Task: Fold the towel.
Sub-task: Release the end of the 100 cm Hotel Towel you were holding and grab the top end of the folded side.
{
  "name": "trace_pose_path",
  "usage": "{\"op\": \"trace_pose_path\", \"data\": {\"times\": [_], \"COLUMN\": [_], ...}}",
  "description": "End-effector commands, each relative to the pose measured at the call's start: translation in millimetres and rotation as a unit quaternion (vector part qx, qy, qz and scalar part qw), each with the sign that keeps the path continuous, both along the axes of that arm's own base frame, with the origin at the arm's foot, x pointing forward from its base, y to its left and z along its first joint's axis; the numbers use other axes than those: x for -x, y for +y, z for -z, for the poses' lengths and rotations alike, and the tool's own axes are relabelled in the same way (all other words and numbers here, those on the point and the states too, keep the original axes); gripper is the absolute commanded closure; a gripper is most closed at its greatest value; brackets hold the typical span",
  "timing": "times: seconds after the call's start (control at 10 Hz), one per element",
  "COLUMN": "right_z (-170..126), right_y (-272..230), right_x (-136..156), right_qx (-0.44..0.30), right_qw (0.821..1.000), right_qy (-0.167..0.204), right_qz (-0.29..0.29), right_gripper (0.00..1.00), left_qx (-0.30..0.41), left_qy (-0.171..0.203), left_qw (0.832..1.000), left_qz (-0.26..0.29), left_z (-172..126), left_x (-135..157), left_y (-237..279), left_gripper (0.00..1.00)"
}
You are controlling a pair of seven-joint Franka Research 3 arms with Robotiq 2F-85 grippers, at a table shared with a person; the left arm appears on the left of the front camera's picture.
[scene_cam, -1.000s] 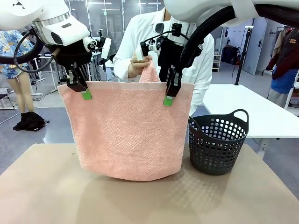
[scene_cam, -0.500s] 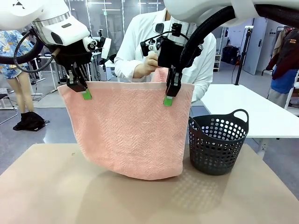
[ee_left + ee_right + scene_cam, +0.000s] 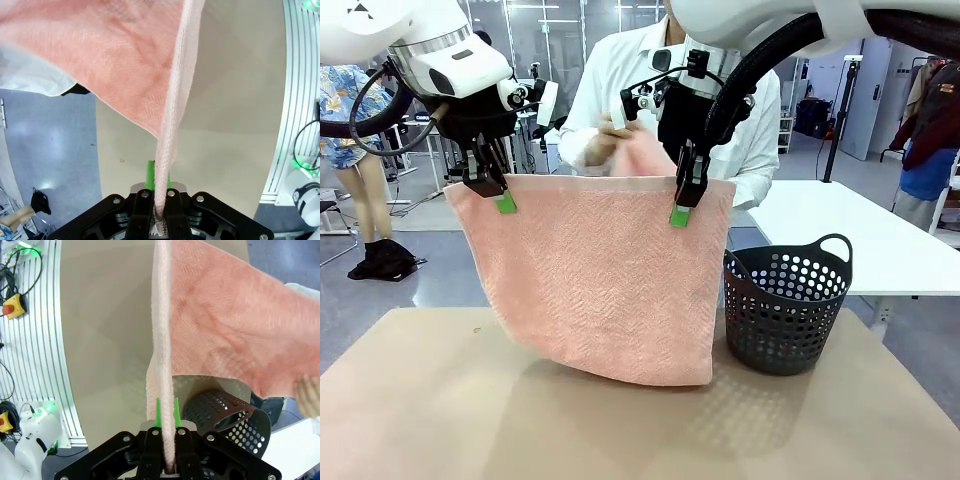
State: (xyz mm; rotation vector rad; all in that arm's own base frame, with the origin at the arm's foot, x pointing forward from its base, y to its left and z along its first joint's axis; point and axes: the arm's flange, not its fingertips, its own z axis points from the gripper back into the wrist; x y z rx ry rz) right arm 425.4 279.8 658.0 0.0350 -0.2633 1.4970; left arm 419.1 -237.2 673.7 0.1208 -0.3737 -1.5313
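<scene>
The pale salmon-pink towel [image 3: 595,275] hangs in the air above the table, stretched between both grippers by its top edge. My left gripper [image 3: 503,198] is shut on the top left corner, and my right gripper [image 3: 680,210] is shut on the top edge near the right corner. In the left wrist view the towel edge [image 3: 167,125] runs straight up from between the shut fingers; the right wrist view shows the same edge [image 3: 162,350]. Behind the towel a person's hand [image 3: 595,150] lifts the far layer of cloth [image 3: 640,155] above the top edge. The lower hem hangs slanted, lower at the right.
A black plastic basket [image 3: 786,312] stands on the tan table [image 3: 440,420] just right of the towel, also seen from the right wrist as the basket [image 3: 225,412]. A white table [image 3: 860,240] stands behind it. The person in a white coat stands at the far side.
The person's hand has shifted left behind the top edge and raised the far layer again. The towel's lower left has swung up and away. Both grippers have stayed where they were.
</scene>
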Motion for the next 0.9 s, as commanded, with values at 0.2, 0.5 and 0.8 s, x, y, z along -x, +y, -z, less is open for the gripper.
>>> {"op": "trace_pose_path", "data": {"times": [0.2,0.5,0.8], "right_z": [0.6,0.6,0.6], "right_y": [-0.7,-0.7,-0.7], "right_x": [0.1,0.1,0.1], "right_qx": [0.003,0.003,0.003], "right_qw": [1.000,1.000,1.000], "right_qy": [0.000,0.000,0.000], "right_qz": [-0.008,-0.008,-0.008], "right_gripper": [1.00,1.00,1.00], "left_qx": [0.005,0.005,0.005], "left_qy": [0.001,0.001,0.001], "left_qw": [1.000,1.000,1.000], "left_qz": [0.005,0.005,0.005], "left_z": [-1.8,-1.8,-1.8], "left_x": [-1.1,-1.1,-1.1], "left_y": [0.2,0.2,0.2], "left_gripper": [1.00,1.00,1.00]}}
